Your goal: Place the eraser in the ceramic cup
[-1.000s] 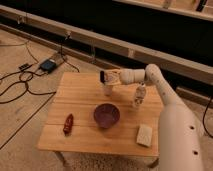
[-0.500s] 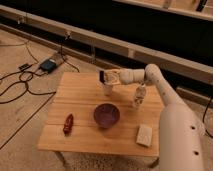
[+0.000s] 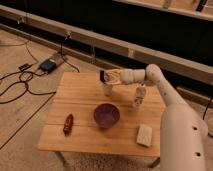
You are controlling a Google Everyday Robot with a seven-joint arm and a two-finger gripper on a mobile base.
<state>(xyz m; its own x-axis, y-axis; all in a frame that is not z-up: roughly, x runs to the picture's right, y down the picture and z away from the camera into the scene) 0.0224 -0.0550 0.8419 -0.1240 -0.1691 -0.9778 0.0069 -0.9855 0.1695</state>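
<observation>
Near the tabletop's (image 3: 80,137) centre a purple bowl (image 3: 106,115) is sitting. Toward the far edge, the hand (image 3: 105,76) is hovering directly over the ceramic cup (image 3: 107,89), clenching the eraser (image 3: 102,76) between its fingers.

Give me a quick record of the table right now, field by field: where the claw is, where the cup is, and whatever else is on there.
claw: above the ceramic cup, at the table's far side
eraser: small dark block at the claw's tip, over the cup mouth
ceramic cup: upright, directly under the claw
purple bowl: table centre, nearer than the cup
white bottle: right of the cup
cream block: near right corner
red object: near left
table: wooden
</observation>
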